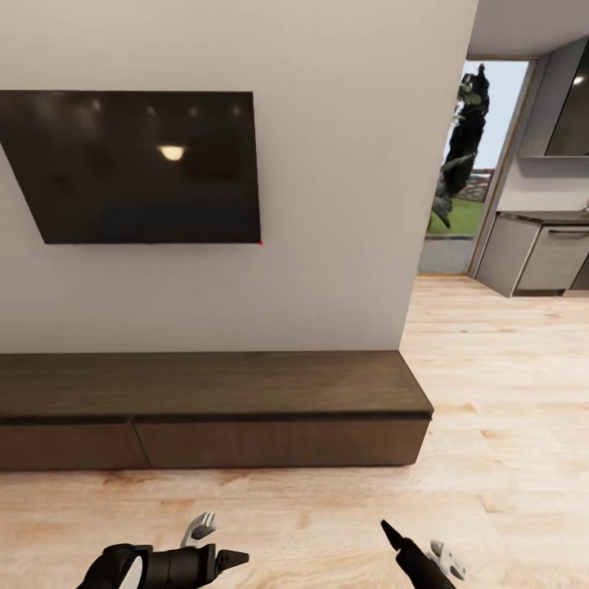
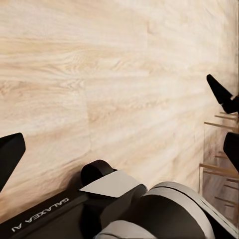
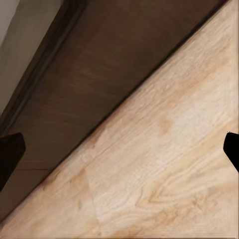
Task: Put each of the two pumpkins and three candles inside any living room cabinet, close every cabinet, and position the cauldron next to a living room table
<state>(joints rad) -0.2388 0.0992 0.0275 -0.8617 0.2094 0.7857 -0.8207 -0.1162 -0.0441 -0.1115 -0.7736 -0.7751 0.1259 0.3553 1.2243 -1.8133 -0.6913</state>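
Head view: long low dark-brown wood cabinet (image 1: 204, 409) shut below the wall TV (image 1: 135, 168). Handleless rigid fronts, likely edge-pull. Left end effector (image 2: 119, 129), right end effector (image 3: 122, 152) spread, empty.

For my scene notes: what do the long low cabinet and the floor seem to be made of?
The cabinet looks like dark-brown wood with a matte finish: faint grain, no glare. The floor looks like pale wood planks with a slight sheen: knots and plank seams show.

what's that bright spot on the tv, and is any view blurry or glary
Head view: the spot is a ceiling light mirrored in the dark TV screen, with fainter glints above it; the doorway is bright. Right wrist view: the cabinet looks soft. Left wrist view: evenly lit floor, no glare.
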